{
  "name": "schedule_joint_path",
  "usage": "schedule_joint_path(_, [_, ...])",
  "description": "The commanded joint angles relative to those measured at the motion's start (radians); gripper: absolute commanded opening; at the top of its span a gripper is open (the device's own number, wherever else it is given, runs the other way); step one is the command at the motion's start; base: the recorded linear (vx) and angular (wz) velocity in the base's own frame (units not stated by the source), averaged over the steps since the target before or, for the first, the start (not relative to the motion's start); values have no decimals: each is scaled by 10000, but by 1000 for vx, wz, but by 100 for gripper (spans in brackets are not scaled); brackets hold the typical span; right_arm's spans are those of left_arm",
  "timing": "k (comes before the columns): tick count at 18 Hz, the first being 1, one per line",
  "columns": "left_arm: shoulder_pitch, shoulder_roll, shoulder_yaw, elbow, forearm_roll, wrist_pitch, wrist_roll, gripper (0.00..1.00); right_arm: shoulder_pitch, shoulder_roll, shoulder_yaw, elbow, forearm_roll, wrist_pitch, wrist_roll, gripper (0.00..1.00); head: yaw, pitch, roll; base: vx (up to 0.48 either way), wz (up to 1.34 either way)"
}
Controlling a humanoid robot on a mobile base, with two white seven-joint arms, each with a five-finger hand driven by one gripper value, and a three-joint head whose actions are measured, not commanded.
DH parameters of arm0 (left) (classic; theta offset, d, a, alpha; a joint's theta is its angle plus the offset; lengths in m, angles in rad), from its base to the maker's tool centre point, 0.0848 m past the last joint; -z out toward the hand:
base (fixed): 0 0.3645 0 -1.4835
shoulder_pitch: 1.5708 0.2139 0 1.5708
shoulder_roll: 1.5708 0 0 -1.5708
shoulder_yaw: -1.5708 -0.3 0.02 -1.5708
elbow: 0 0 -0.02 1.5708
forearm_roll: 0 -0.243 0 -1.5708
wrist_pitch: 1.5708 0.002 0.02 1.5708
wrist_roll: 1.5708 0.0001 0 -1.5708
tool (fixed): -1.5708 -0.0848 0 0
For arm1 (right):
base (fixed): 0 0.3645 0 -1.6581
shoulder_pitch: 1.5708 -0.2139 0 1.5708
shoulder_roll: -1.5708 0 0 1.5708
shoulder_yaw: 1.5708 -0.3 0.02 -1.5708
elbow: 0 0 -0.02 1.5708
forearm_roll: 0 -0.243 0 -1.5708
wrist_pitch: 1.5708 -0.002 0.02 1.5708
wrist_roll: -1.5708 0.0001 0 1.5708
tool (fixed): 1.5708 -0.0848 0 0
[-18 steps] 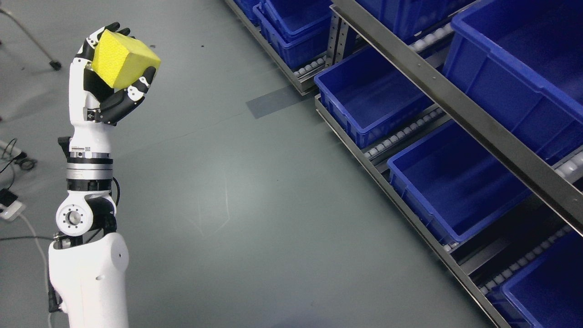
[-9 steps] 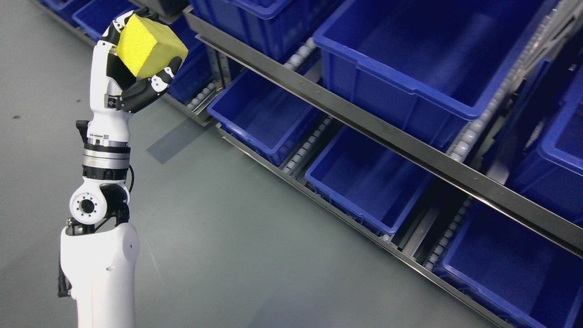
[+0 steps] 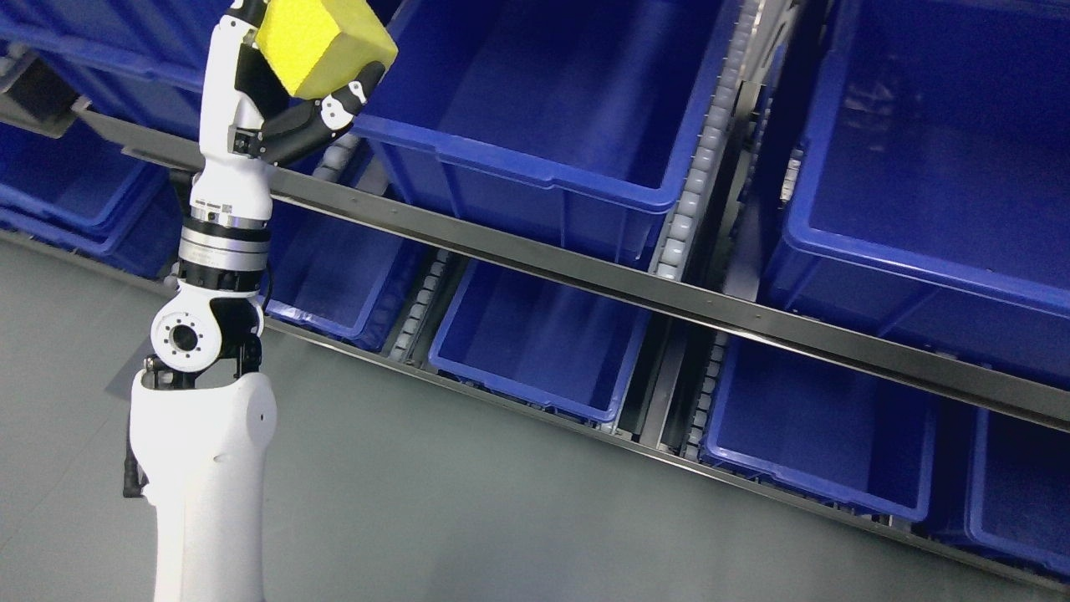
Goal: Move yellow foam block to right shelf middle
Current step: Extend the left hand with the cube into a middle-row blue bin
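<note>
Head view: the left hand (image 3: 288, 92) is raised high at the upper left, forearm upright, with its fingers (image 3: 322, 125) curled up around the underside and sides of the yellow foam block (image 3: 322, 38). The block sits cupped from below, so its weight rests in the palm and it is not merely pinched, which suits soft foam that would deform under a hard squeeze. Its top is cut off by the picture's upper edge.

The block hangs just left of the near left corner of a large blue bin (image 3: 543, 100) on the upper visible tier of the shelf rail (image 3: 635, 288), above the rim level, so it could be carried over the wall without catching. A second large blue bin (image 3: 936, 142) stands to the right, across a roller track (image 3: 706, 150). Lower bins (image 3: 543, 343) sit beneath the rail, nearer the grey floor (image 3: 418, 518).

Judging by the task, the carry is well along but the block is not yet released; which bin counts as the middle of the right shelf I cannot tell. The right arm does not show.
</note>
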Motion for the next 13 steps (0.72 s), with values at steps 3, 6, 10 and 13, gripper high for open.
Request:
schedule_joint_path(3, [-1462,174,-946,-43,0,198,36,47,-18,-175,0,-175,0,-2,5,100,0,1,0,88,-561])
schedule_joint_path(6, [-2015,174,-977,-43,0,1284,128,47,-33,-175,0,-175,0,-2,5,100,0,1,0,84,-487])
schedule_joint_path(10, [-2812,174,-809,-150,-274,5307,326,48,-33,-175,0,-175,-15,-2,5,100,0,1,0,61,-328])
schedule_joint_path(13, [-3106,174,-868,2,-796,7816,1398,58,-33,-175,0,-175,-15,-2,5,100,0,3,0,37,-175])
